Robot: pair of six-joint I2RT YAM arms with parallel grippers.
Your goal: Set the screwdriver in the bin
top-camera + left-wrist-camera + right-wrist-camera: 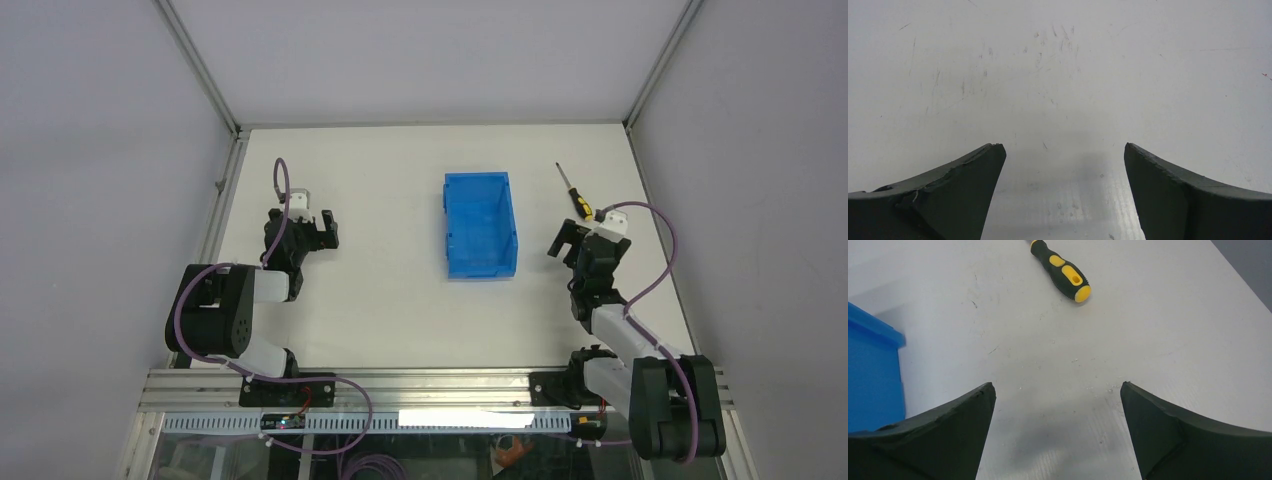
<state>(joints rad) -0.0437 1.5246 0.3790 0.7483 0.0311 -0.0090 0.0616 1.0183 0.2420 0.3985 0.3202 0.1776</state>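
We see the screwdriver [575, 190] flat on the table [380, 300], in the far right part, to the right of the bin [482, 265] and apart from it, not touching. Its long axis is diagonal in the top view: thin shaft tip to the far-left, black-and-yellow handle to the near-right.

The right gripper [563, 240] is much the nearer one. It hangs just on the near side of the handle end, fingers spread wide w/ nothing btw. them. In the right wrist view the gripper [1057, 386] has the screwdriver [1060, 270] straight ahead, yellow butt toward us, shaft running off the top edge; the bin [870, 375] is at its left.

The left gripper [320, 228] is also spread apart and empty, well away on the other side of the bin. Its wrist view [1063, 146] shows only bare table.

In our judgement the R arm must go forward and down, and prob. turn the wrist so the fingers cross the handle, not run along it.
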